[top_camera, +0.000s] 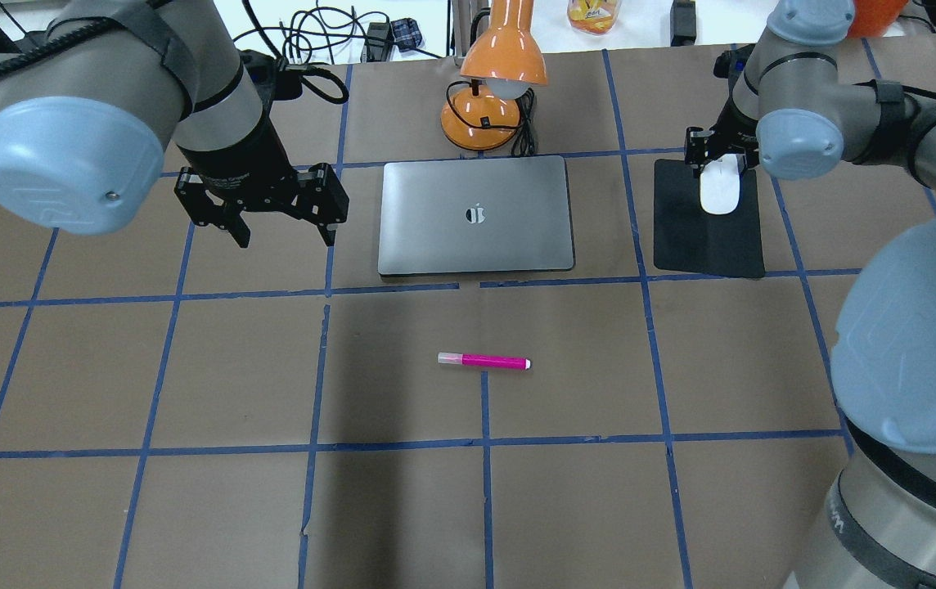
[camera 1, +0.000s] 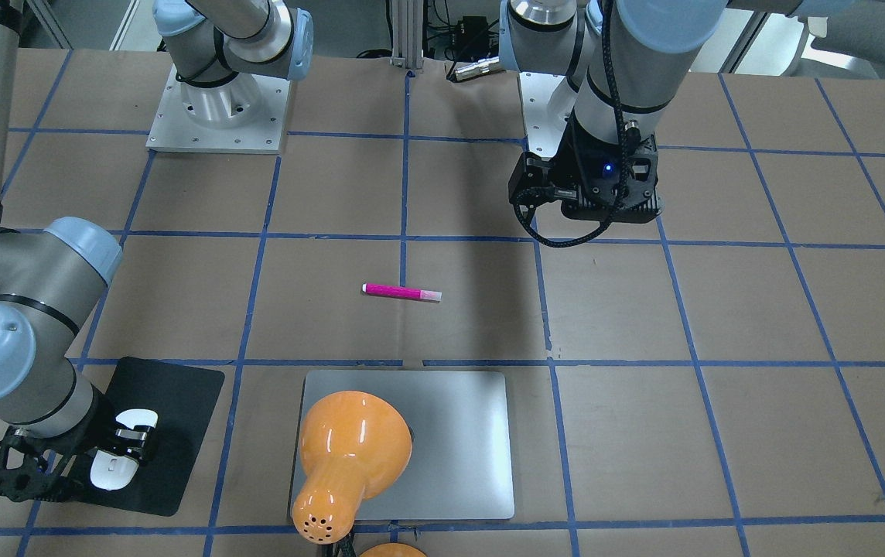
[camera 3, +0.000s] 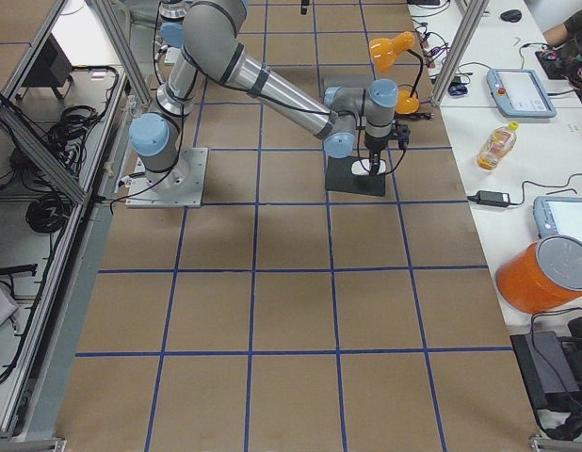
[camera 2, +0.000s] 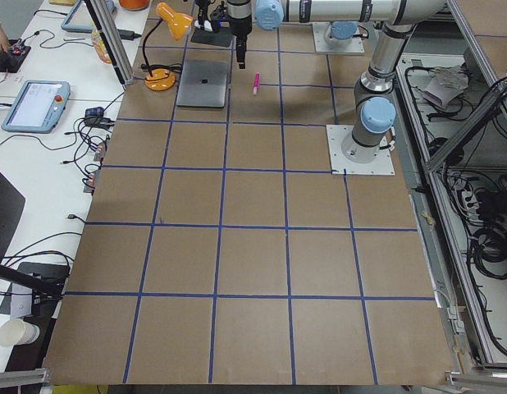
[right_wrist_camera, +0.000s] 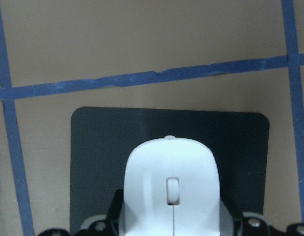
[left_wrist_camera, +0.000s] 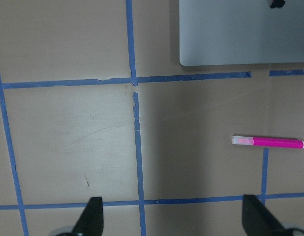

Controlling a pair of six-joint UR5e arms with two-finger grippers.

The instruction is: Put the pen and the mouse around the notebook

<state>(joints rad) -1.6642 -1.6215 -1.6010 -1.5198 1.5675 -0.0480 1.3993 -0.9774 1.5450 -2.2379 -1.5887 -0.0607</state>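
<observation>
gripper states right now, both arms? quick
Left gripper: open, jaws wide apart, holding nothing.
Right gripper: jaws shut on the mouse, over the black pad.

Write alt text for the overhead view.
A pink pen lies alone on the brown table, nearer the robot than the closed silver notebook. The open left gripper hovers left of the notebook; the right gripper holds a white mouse on a black pad to its right. An orange lamp stands behind the notebook.
</observation>
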